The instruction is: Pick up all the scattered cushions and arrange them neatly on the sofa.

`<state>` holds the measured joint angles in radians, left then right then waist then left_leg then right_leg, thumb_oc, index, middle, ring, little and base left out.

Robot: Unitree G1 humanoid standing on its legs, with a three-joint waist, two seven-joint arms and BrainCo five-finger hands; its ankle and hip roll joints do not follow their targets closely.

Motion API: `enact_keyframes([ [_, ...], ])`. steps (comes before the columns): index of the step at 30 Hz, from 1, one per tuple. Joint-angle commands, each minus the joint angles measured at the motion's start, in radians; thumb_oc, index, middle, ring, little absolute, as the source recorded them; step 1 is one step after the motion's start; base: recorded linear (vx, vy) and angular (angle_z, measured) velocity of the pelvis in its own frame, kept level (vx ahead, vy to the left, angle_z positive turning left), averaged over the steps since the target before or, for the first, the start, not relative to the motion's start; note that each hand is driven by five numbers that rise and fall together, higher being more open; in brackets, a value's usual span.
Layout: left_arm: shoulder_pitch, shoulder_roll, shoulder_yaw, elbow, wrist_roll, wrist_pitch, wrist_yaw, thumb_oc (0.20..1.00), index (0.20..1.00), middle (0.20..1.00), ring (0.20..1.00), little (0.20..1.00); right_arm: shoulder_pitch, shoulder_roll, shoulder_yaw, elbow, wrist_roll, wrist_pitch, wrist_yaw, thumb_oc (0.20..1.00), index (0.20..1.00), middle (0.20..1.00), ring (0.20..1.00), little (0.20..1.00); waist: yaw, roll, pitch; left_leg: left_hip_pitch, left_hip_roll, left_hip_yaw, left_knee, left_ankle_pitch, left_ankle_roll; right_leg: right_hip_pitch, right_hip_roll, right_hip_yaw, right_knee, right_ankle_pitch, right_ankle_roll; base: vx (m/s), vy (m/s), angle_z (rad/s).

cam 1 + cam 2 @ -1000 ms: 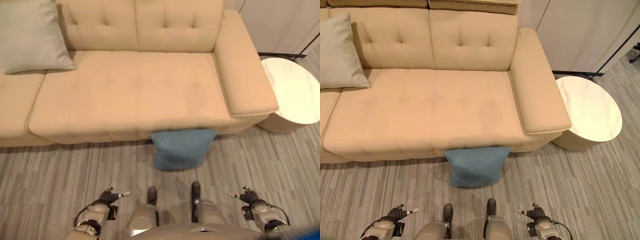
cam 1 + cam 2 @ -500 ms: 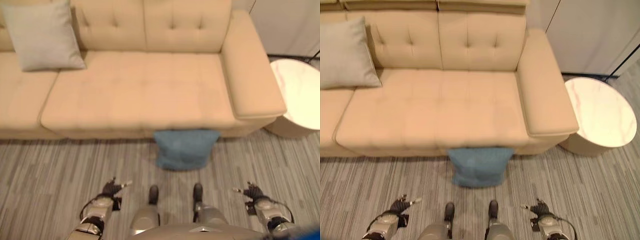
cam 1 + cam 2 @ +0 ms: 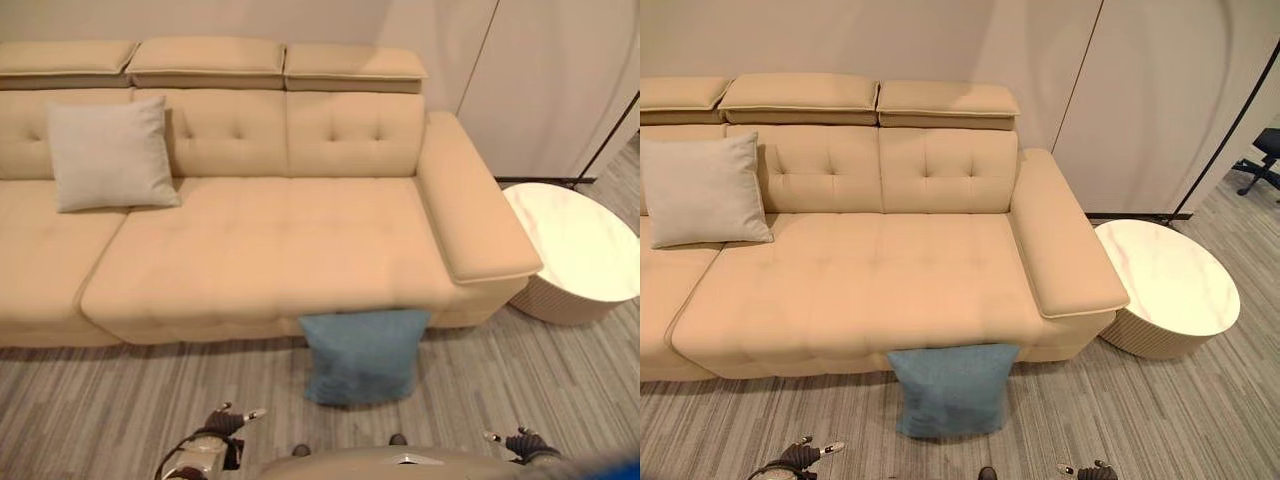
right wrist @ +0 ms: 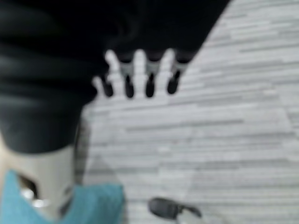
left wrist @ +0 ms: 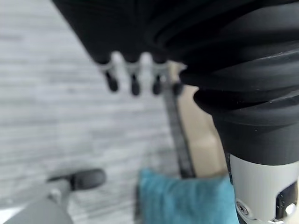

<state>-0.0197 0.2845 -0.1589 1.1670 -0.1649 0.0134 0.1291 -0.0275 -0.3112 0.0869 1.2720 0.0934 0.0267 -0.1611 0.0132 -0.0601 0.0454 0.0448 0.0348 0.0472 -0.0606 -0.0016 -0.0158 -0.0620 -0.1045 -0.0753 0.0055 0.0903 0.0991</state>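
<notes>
While both hands hang low near the striped grey floor [image 3: 120,400], a blue cushion [image 3: 362,355] stands on that floor, leaning against the front edge of the beige sofa [image 3: 260,250], below the seat section nearest the sofa's right armrest [image 3: 475,215]. Its top edge touches the underside of the seat front and its lower edge rests on the floor.

A second, pale grey cushion [image 3: 110,155] is already on the sofa, propped upright against the tufted backrest toward the robot's left, well apart from the blue one. Three flat headrest pads [image 3: 800,92] run along the top of the backrest.

Held empty, the left hand [image 3: 228,420] shows at the bottom of the head views, to the left of the blue cushion and apart from it. In its wrist view the fingers [image 5: 133,84] are straight and spread in a row over the floor, with the blue cushion [image 5: 187,198] lying past them.

Just as empty, the right hand [image 3: 520,442] sits at the bottom right, also clear of the cushion. Its fingers [image 4: 149,84] hang straight and loose over the floorboards, with a corner of the blue cushion [image 4: 98,200] visible nearby.

Beside the right armrest stands a round white side table [image 3: 1170,280] with a ribbed base, just beside the sofa's end. Behind it rise pale wall panels [image 3: 1140,90].
</notes>
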Motion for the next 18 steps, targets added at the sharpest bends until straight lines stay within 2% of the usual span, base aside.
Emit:
enact_keyframes([
  [1, -0.054, 0.020, 0.013, 0.030, -0.001, -0.030, 0.002, 1.000, 1.000, 1.000, 1.000, 1.000, -0.064, -0.017, 0.017, -0.008, 0.002, -0.014, -0.006, 1.000, 1.000, 1.000, 1.000, 1.000, 0.006, 0.009, 0.068, -0.025, -0.042, -0.014, 0.021, -0.002, 0.020, -0.036, 0.010, -0.044, 0.175, -0.081, 0.072, -0.02, 0.058, -0.89],
  [4, -0.058, 0.023, 0.007, 0.032, 0.005, -0.035, 0.002, 1.000, 1.000, 1.000, 1.000, 1.000, -0.064, -0.016, 0.027, -0.009, -0.006, -0.016, -0.006, 1.000, 1.000, 1.000, 1.000, 1.000, 0.009, 0.008, 0.067, -0.016, -0.046, -0.022, 0.021, -0.010, 0.018, -0.027, -0.007, -0.061, 0.127, -0.082, 0.056, 0.06, 0.004, -0.25],
  [7, -0.063, 0.021, 0.008, 0.028, 0.004, -0.035, 0.000, 1.000, 1.000, 1.000, 1.000, 1.000, -0.063, -0.017, 0.023, -0.011, -0.010, -0.015, -0.010, 1.000, 1.000, 1.000, 1.000, 1.000, 0.012, 0.008, 0.059, -0.009, -0.042, -0.021, 0.014, -0.016, 0.013, -0.042, -0.024, -0.071, 0.070, -0.050, 0.052, 0.08, -0.059, 0.01],
  [9, -0.062, 0.021, 0.007, 0.031, 0.004, -0.035, -0.001, 1.000, 1.000, 1.000, 1.000, 1.000, -0.058, -0.019, 0.021, -0.015, -0.005, -0.015, -0.008, 1.000, 1.000, 1.000, 1.000, 1.000, -0.001, 0.004, 0.062, 0.000, -0.041, -0.037, 0.017, -0.022, 0.008, -0.058, -0.010, -0.019, 0.039, -0.033, 0.052, 0.11, -0.094, 0.03],
  [12, -0.057, 0.019, 0.013, 0.039, 0.005, -0.036, -0.001, 1.000, 1.000, 1.000, 1.000, 1.000, -0.051, -0.021, 0.025, -0.012, -0.010, -0.015, -0.005, 1.000, 1.000, 1.000, 1.000, 1.000, -0.002, -0.002, 0.056, 0.015, -0.031, -0.049, 0.016, -0.026, -0.003, -0.033, -0.010, -0.022, -0.001, -0.029, 0.054, 0.12, -0.141, 0.06],
  [15, -0.058, 0.012, 0.013, 0.045, 0.001, -0.034, -0.004, 1.000, 1.000, 1.000, 1.000, 1.000, -0.052, -0.026, 0.032, -0.020, -0.014, -0.014, -0.003, 1.000, 1.000, 1.000, 1.000, 1.000, -0.005, 0.002, 0.039, 0.020, -0.012, -0.066, -0.001, -0.012, -0.021, -0.011, 0.010, -0.018, -0.006, -0.046, 0.041, 0.11, -0.187, 0.26],
  [18, -0.080, 0.001, -0.014, 0.047, 0.002, -0.024, -0.008, 1.000, 1.000, 1.000, 1.000, 1.000, -0.040, -0.037, 0.022, -0.034, 0.005, -0.017, -0.007, 1.000, 1.000, 1.000, 1.000, 1.000, -0.019, 0.012, 0.047, -0.026, 0.018, -0.098, 0.042, -0.001, -0.056, 0.003, 0.023, -0.046, 0.013, -0.091, 0.009, 0.04, -0.198, 0.28],
])
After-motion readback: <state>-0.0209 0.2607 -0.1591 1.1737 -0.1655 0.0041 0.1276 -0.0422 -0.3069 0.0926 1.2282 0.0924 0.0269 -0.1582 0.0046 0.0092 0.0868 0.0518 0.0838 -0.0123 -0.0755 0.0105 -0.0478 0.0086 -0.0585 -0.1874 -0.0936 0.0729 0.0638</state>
